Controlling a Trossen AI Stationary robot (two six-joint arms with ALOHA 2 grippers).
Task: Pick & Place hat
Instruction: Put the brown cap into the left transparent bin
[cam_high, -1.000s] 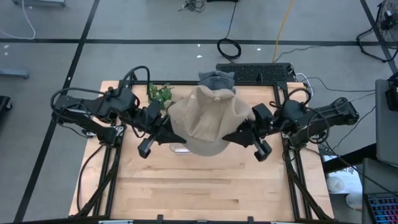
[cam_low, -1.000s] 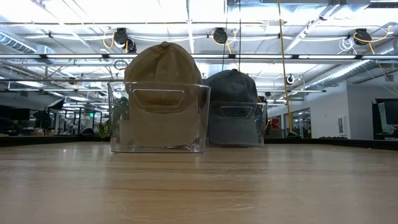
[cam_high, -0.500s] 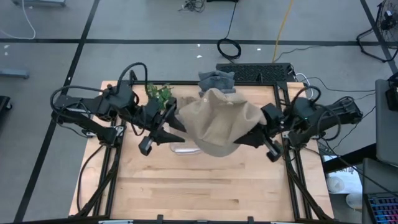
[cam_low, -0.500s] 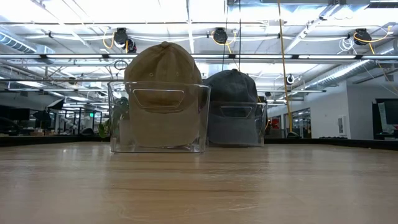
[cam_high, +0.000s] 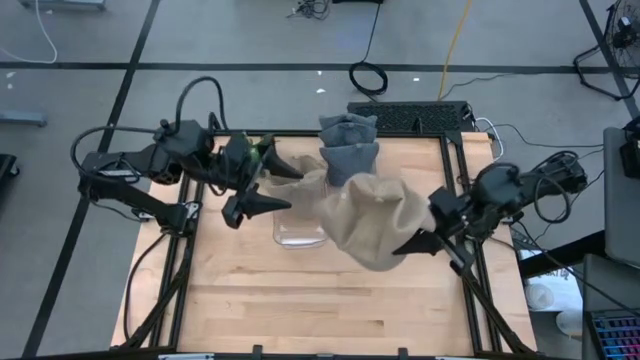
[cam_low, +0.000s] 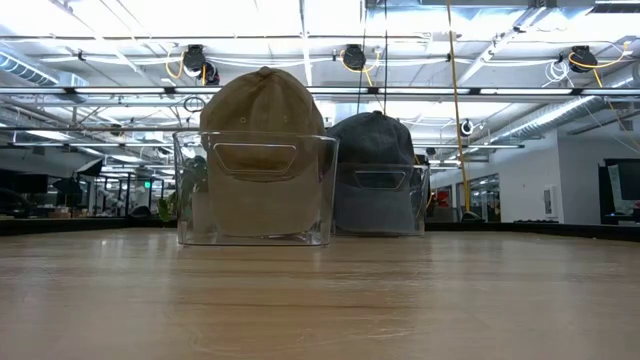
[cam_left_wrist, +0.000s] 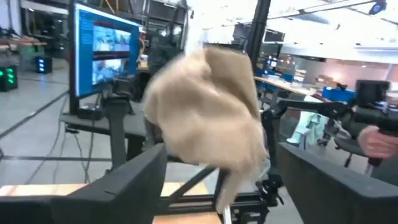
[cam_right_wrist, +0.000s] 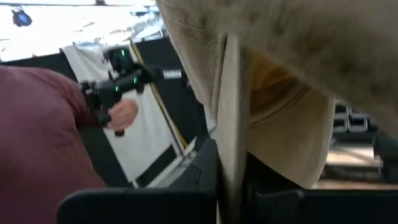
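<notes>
above the table, the right fingers (cam_high: 415, 243) clamp the tan hat (cam_high: 375, 220) (left fingers (cam_high: 270, 185) spread, apart from it).

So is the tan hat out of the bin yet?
Out. The tan hat hangs from the right gripper, beside the clear bin.

The tan hat (cam_high: 375, 222) is soft matt cloth with a rough weave. The grey hat (cam_high: 348, 145) is soft cloth too. The box (cam_low: 255, 188) is clear, shiny plastic. The worktop (cam_high: 300, 300) is smooth pale wood planks.
</notes>
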